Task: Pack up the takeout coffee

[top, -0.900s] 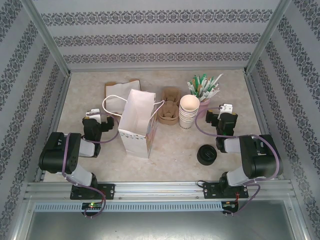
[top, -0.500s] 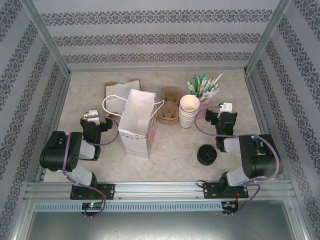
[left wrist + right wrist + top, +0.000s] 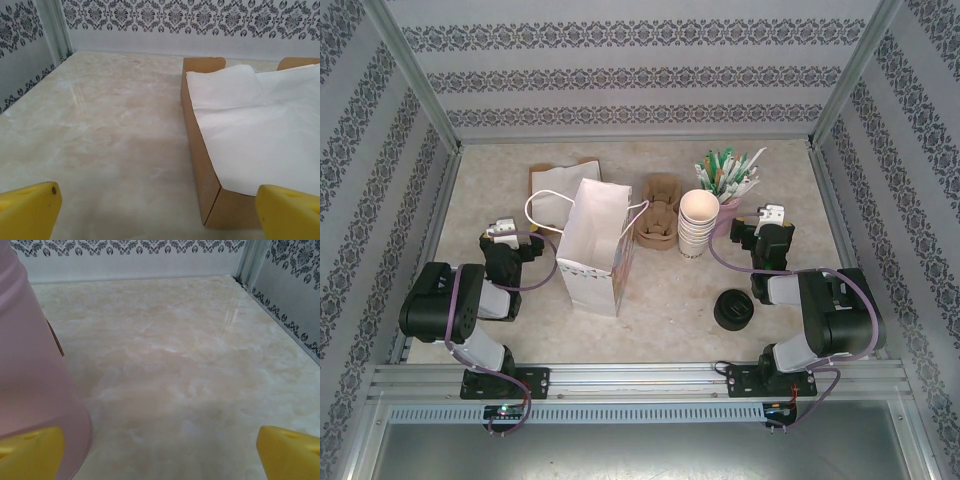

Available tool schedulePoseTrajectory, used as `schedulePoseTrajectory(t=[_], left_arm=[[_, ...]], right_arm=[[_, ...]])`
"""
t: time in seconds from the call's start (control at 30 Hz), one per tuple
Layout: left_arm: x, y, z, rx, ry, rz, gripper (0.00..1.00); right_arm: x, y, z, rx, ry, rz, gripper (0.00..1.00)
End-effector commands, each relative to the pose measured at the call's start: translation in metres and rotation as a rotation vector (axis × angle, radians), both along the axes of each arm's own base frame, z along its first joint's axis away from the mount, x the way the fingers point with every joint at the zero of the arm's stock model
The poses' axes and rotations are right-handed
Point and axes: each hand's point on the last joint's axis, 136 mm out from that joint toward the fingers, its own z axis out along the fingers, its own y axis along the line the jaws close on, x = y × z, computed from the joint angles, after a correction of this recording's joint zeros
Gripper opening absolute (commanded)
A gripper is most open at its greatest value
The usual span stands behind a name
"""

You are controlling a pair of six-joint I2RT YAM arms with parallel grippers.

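Left gripper (image 3: 501, 230) jaws wide apart, nothing between them; the left wrist view has its yellow fingertips (image 3: 27, 209) at the two frame edges, bare table (image 3: 100, 125) and a cardboard tray (image 3: 200, 150) of white paper ahead. Right gripper (image 3: 772, 214) likewise spread and empty, nosed up just beside the pink pot (image 3: 30, 365) of stirrers. Both arms sit folded low near their bases, one each side of the work area; reads as a ready pose, jaws set wide for a first grab. Bag (image 3: 595, 245) upright mid-table, mouth up, handles splayed, presumably so a cup can drop straight in. Coffee: where a finished lidded cup stands I cannot tell; the makings are the lidless cup stack (image 3: 697, 225) between carrier (image 3: 658, 215) and pot, and the black lid stack (image 3: 733, 310) close to the right arm, in easy reach of it. Bag interior too small to tell if anything is inside. Judgement: task at its start, packing not yet begun; the light bag could tip when loaded
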Motion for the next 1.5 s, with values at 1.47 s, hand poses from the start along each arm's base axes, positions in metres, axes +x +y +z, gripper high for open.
schedulePoseTrajectory(t=[1.47], left_arm=[[-0.137,-0.036,0.142,-0.597,0.27,0.018,1.0]], right_arm=[[-0.138,0.05,0.162,0.807,0.295,0.019,0.73]])
